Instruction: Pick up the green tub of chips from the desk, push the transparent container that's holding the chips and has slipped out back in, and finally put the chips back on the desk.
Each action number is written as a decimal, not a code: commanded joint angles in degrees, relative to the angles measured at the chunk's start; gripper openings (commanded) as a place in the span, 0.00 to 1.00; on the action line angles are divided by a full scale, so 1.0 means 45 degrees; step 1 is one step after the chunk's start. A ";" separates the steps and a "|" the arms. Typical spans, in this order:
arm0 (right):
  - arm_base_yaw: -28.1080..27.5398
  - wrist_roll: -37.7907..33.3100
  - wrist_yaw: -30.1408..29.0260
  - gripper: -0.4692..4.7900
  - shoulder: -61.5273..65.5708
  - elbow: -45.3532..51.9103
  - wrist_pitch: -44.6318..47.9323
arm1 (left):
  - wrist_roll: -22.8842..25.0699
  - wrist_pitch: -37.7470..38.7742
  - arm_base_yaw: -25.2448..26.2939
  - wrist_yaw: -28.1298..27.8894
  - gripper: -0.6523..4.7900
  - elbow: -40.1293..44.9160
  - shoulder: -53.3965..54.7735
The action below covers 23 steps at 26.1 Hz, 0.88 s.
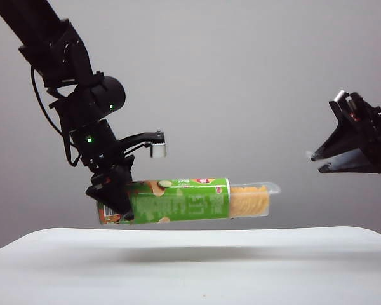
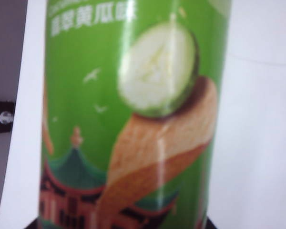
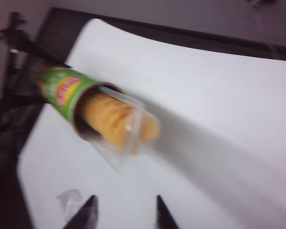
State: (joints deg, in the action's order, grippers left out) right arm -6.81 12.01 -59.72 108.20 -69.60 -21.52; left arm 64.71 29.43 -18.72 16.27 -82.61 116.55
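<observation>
Above our white desk (image 1: 190, 267), the left gripper (image 1: 114, 194) clamps the green tub (image 1: 178, 201); only the right wrist view shows the tray (image 3: 124, 126) end-on, right gripper (image 3: 125, 210) open, empty.

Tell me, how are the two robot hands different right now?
The left end effector is shut on the green tub of chips, holding it level above the desk; the right end effector holds nothing. The left one touches the tub; the right one hangs apart, off the end where the transparent container sticks out, its fingers spread. Both are black and above the desk.
</observation>
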 commanded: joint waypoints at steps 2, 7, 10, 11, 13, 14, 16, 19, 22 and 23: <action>0.0005 -0.0491 -0.2283 0.38 -0.0034 -0.0053 0.0350 | -0.0151 -0.0049 -0.0039 0.0680 0.63 -0.0034 -0.0359; 0.0029 -0.0714 -0.2108 0.40 0.0000 -0.0058 0.0495 | -0.0442 0.0039 -0.0141 0.0928 0.63 -0.0034 -0.0384; 0.0029 -0.0714 -0.1831 0.40 0.0073 -0.0053 0.0505 | -0.0573 0.0058 -0.0228 0.1287 0.63 -0.0034 -0.0423; 0.0029 -0.0719 -0.1870 0.40 0.0146 -0.0063 0.0529 | -0.0578 0.0053 -0.0287 0.1423 0.63 -0.0039 -0.0437; 0.0151 -0.0729 -0.1841 0.40 0.0287 -0.0063 0.0549 | -0.0573 -0.0053 -0.0481 0.1491 0.63 -0.0039 -0.0447; 0.0170 -0.0729 -0.1821 0.40 0.0355 -0.0063 0.0554 | -0.0573 -0.0083 -0.0539 0.1496 0.63 -0.0039 -0.0447; 0.0267 -0.0729 -0.1851 0.40 0.0476 -0.0063 0.0597 | -0.0573 -0.0087 -0.0680 0.1540 0.63 -0.0039 -0.0447; 0.0597 -0.0831 -0.1904 0.40 0.0685 -0.0063 0.0855 | -0.0578 -0.0282 -0.0787 0.1559 0.63 -0.0034 -0.0447; 0.0801 -0.0835 -0.1613 0.21 0.0690 -0.0063 0.0899 | -0.0806 -0.0301 -0.0782 0.1545 0.63 -0.0039 -0.0457; 0.0806 -0.0835 -0.1603 0.17 0.0695 -0.0063 0.0903 | -0.0884 -0.0301 -0.0782 0.1535 0.63 -0.0039 -0.0457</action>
State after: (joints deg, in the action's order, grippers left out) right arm -3.20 8.27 -66.61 111.53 -69.63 -17.89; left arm 61.91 28.99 -22.15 22.30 -82.50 115.18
